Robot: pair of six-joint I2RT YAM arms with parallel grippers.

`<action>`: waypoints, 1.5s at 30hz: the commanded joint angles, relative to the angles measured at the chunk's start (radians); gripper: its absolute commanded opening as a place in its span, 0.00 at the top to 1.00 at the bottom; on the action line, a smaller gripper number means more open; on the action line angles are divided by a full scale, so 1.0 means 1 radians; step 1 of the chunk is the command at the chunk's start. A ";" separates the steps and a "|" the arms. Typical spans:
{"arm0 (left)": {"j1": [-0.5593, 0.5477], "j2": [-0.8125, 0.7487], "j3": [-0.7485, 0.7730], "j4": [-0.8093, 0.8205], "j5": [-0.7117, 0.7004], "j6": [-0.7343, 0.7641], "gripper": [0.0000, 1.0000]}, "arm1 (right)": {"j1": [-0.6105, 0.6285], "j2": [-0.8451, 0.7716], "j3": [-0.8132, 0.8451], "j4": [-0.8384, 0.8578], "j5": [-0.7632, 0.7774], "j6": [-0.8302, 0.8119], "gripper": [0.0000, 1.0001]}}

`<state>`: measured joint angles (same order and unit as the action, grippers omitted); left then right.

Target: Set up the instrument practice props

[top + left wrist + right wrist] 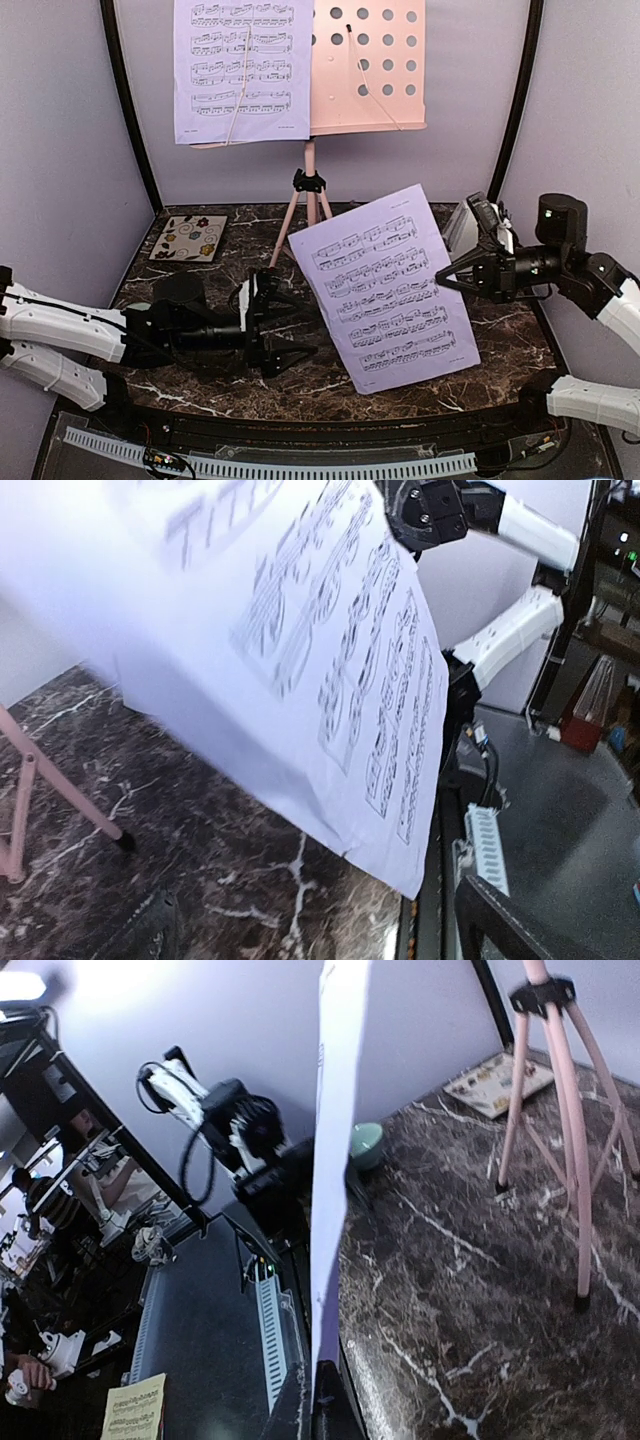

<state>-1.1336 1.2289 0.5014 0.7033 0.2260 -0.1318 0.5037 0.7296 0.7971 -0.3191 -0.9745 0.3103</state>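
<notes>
The pink perforated music stand [368, 65] stands on tripod legs at the back, with one sheet-music page [242, 70] on its left half. Its legs also show in the right wrist view [560, 1110] and the left wrist view [40, 790]. My right gripper [441, 280] is shut on the right edge of the second page [385, 290] and holds it tilted above the table's middle. That page is edge-on in the right wrist view [335, 1160]. My left gripper [284, 325] is open and empty, well above the table left of the held page [330, 660]. The white-grey metronome [459, 228] stands behind my right gripper, partly hidden.
A floral coaster [188, 238] lies at the back left, also in the right wrist view [497, 1080]. A pale green bowl [365, 1143] sits near the left arm. Purple walls close in the dark marble table [500, 340] on three sides.
</notes>
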 commanded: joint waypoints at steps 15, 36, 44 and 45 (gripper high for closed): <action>-0.005 -0.081 0.505 -1.066 -0.004 0.391 0.01 | 0.545 0.350 0.257 -0.441 0.527 -0.258 1.00; -0.013 -0.135 0.415 -0.783 0.169 0.227 1.00 | 0.659 0.245 0.141 -0.132 0.720 -0.210 0.44; 0.091 -0.317 0.249 -0.580 0.265 0.137 1.00 | 0.588 -0.116 -0.197 0.247 0.822 -0.074 0.10; 0.099 -0.325 0.244 -0.567 0.284 0.131 1.00 | 0.581 -0.129 -0.219 0.274 0.826 -0.070 0.11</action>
<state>-1.0512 0.9478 0.7784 0.0044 0.4423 0.0471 1.1118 0.6498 0.6525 -0.2871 -0.2111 0.1757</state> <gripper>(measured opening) 0.010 0.896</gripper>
